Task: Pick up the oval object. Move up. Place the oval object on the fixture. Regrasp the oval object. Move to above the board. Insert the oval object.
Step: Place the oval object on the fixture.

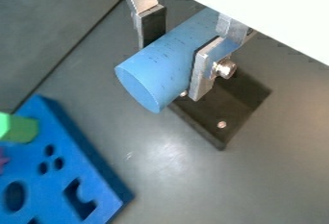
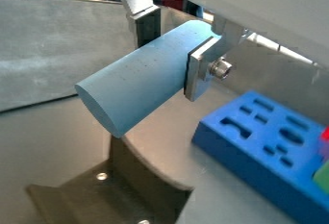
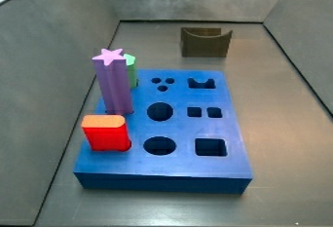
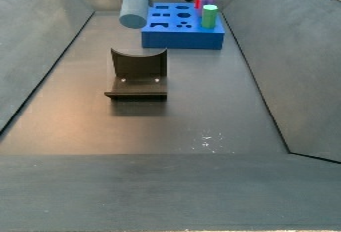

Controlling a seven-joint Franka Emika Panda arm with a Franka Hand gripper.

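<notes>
The claw [image 1: 180, 43] grips the smooth light-blue oval peg [image 1: 164, 64] high above the dark notched fixture [image 4: 136, 74] — move-up step; next, lower it into the notch.

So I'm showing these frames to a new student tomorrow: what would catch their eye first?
Probably the oval object, a light blue peg clamped crosswise between the gripper fingers and held in the air above the fixture. Next, the blue board on the floor, with a purple star-topped peg and a red block standing along one edge.
</notes>
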